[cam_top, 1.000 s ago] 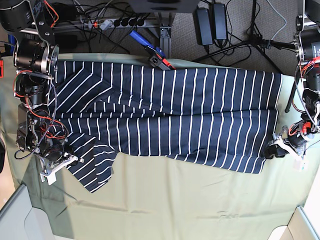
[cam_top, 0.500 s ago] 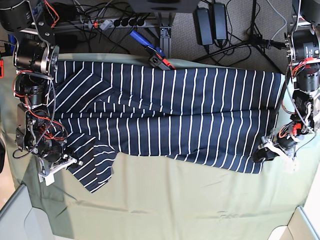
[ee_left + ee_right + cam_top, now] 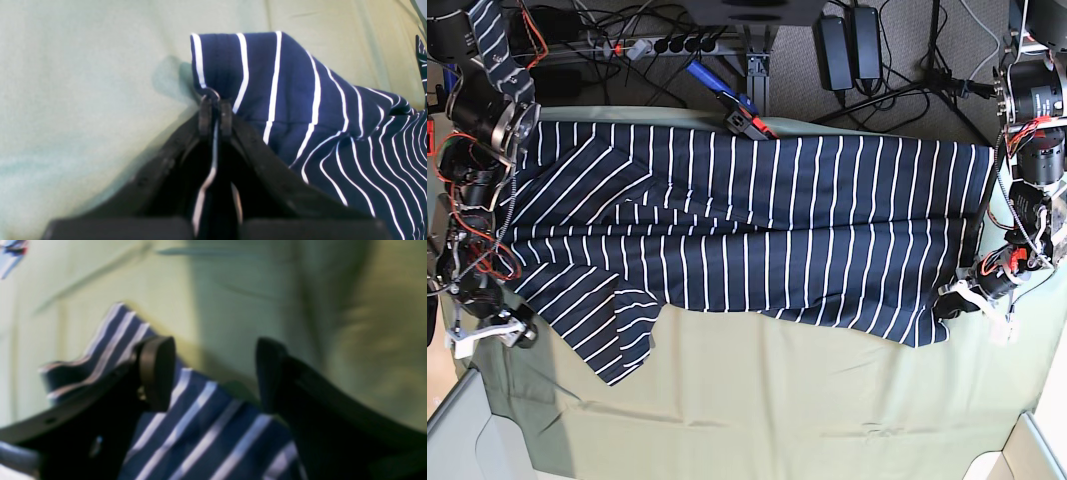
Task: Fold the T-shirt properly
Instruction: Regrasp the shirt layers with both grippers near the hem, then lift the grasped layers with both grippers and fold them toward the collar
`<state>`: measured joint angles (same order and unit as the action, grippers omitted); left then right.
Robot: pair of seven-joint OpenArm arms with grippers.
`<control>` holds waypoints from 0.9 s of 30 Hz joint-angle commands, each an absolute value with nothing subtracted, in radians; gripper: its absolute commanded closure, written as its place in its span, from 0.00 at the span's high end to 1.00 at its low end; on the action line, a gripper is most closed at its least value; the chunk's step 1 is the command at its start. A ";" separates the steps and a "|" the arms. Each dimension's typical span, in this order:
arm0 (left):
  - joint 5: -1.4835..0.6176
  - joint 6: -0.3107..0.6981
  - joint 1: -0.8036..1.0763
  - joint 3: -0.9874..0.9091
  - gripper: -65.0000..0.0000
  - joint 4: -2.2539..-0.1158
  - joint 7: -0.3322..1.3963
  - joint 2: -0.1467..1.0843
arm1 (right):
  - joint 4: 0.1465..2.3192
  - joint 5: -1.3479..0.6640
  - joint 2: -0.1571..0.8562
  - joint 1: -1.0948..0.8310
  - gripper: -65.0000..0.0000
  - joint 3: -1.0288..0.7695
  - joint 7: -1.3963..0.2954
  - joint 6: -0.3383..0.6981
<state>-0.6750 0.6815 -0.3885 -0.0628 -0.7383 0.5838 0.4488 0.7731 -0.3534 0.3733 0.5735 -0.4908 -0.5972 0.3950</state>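
Here the T-shirt (image 3: 757,230) lies spread across the green cloth (image 3: 777,400) on the counter. The left claw (image 3: 215,111) pinches its corner. The right claw (image 3: 213,373) gapes, empty, over a sleeve.

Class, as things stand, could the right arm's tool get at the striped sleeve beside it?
Probably yes: the right tool stands open directly over the T-shirt sleeve edge, with only bare green cloth around it and nothing between.

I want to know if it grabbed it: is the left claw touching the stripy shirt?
Touching. The left wrist view shows the left claw pinched shut on the T-shirt edge.
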 commanded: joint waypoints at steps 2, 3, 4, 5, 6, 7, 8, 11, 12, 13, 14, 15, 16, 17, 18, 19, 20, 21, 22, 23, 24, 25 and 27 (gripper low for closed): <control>-0.681 0.698 -0.407 -0.064 0.00 -0.749 0.599 0.460 | 0.790 -0.355 0.394 0.601 0.59 -0.490 -0.577 0.450; -0.688 0.698 -0.407 -0.064 0.00 -0.749 0.599 0.460 | 0.786 -0.355 0.396 0.600 0.59 -0.483 -0.579 0.450; -0.700 0.698 -0.407 -0.064 0.00 -0.749 0.599 0.460 | 0.781 -0.355 0.396 0.600 0.59 -0.471 -0.580 0.451; -0.710 0.698 -0.407 -0.064 0.00 -0.749 0.599 0.460 | 0.775 -0.355 0.396 0.600 0.59 -0.452 -0.580 0.453; -0.722 0.698 -0.407 -0.064 0.00 -0.749 0.599 0.460 | 0.767 -0.355 0.396 0.598 0.59 -0.427 -0.580 0.453; -0.729 0.698 -0.407 -0.064 0.00 -0.749 0.599 0.460 | 0.763 -0.355 0.396 0.596 0.59 -0.398 -0.579 0.453; -0.732 0.698 -0.407 -0.064 0.00 -0.749 0.599 0.460 | 0.762 -0.355 0.396 0.589 0.59 -0.366 -0.577 0.452; -0.732 0.698 -0.407 -0.064 0.00 -0.749 0.599 0.460 | 0.762 -0.356 0.395 0.579 0.59 -0.265 -0.575 0.452; -0.732 0.698 -0.407 -0.064 0.00 -0.749 0.599 0.460 | 0.762 -0.356 0.395 0.575 0.59 -0.234 -0.575 0.452; -0.732 0.698 -0.407 -0.064 0.00 -0.749 0.599 0.460 | 0.762 -0.356 0.395 0.573 0.59 -0.204 -0.575 0.452; -0.732 0.698 -0.407 -0.064 0.00 -0.749 0.601 0.460 | 0.762 -0.355 0.393 0.573 0.59 -0.179 -0.576 0.452; -0.733 0.698 -0.407 -0.064 0.00 -0.749 0.603 0.460 | 0.762 -0.355 0.392 0.572 0.59 -0.158 -0.576 0.452; -0.733 0.698 -0.407 -0.064 0.00 -0.749 0.603 0.460 | 0.762 -0.357 0.392 0.572 0.59 -0.141 -0.576 0.452; -0.733 0.698 -0.407 -0.064 0.00 -0.749 0.603 0.460 | 0.762 -0.360 0.392 0.573 0.59 -0.131 -0.576 0.452; -0.732 0.698 -0.407 -0.064 0.00 -0.749 0.603 0.460 | 0.762 -0.364 0.392 0.573 0.59 -0.128 -0.576 0.452; -0.733 0.698 -0.407 -0.064 0.00 -0.749 0.603 0.460 | 0.763 -0.372 0.391 0.573 0.59 -0.129 -0.576 0.452; -0.733 0.698 -0.407 -0.064 0.00 -0.749 0.603 0.460 | 0.763 -0.379 0.390 0.573 0.59 -0.129 -0.576 0.452; -0.733 0.698 -0.407 -0.064 0.00 -0.749 0.603 0.460 | 0.763 -0.385 0.390 0.573 0.59 -0.129 -0.576 0.452; -0.733 0.698 -0.407 -0.064 0.00 -0.749 0.603 0.460 | 0.764 -0.388 0.387 0.573 0.59 -0.129 -0.576 0.452; -0.733 0.698 -0.407 -0.064 0.00 -0.749 0.603 0.460 | 0.766 -0.389 0.386 0.573 0.59 -0.129 -0.577 0.452; -0.733 0.698 -0.407 -0.064 0.00 -0.749 0.603 0.460 | 0.768 -0.389 0.384 0.573 0.59 -0.129 -0.577 0.452; -0.733 0.698 -0.407 -0.064 0.00 -0.749 0.603 0.460 | 0.769 -0.389 0.382 0.573 0.59 -0.129 -0.577 0.452; -0.733 0.698 -0.407 -0.064 0.00 -0.749 0.603 0.460 | 0.771 -0.392 0.379 0.573 0.59 -0.129 -0.577 0.452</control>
<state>-0.7212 0.6819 -0.3874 -0.0628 -0.7380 0.6022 0.4484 0.7559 -0.3771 0.3737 0.5495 -0.1295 -0.5640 0.3954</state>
